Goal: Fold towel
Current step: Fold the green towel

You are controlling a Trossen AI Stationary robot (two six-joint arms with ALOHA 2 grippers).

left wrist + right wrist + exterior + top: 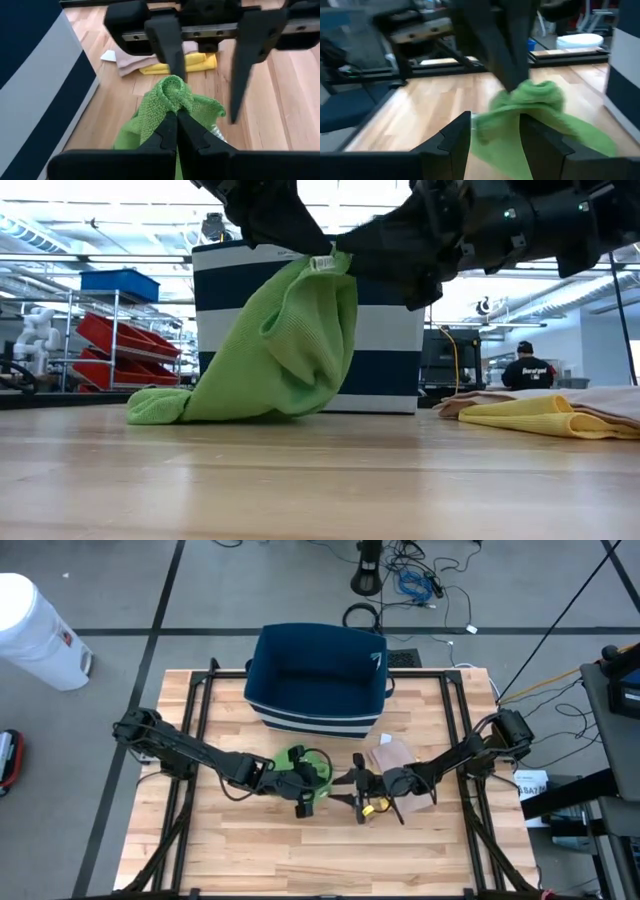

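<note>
**Green towel pinched and lifted at mid-table**

The green towel (305, 772) is a ribbed microfibre cloth, bunched rather than flat. In the low view it hangs as a rumpled drape (285, 345): its top edge, with a small white label, is held up near the arms, while its lower end trails on the table (320, 480) in a rolled lump to the side. It sits at the middle of the table, just in front of the navy-and-white striped basket (318, 675).

The left claw (176, 127) is closed tight on a gathered peak of the towel; its wrist view shows the two fingers pressed together with green cloth squeezed up above them. The right claw (495, 132) faces it from the other side with its fingers apart, the towel just ahead of the gap between them. The left wrist view confirms this, showing the right claw's two fingers (167, 42) spread wide, one of them close above the towel's peak.

From above, the towel is only a small green lump half hidden under the left claw (305, 795), and the two claws almost meet. That view also shows a beige cloth (392, 755) with a yellow cloth (368, 808) at its near edge, under the right arm. The low view shows these as a flat stack (545, 412) lying well to the side of the towel, and a person in the room beyond.
</note>
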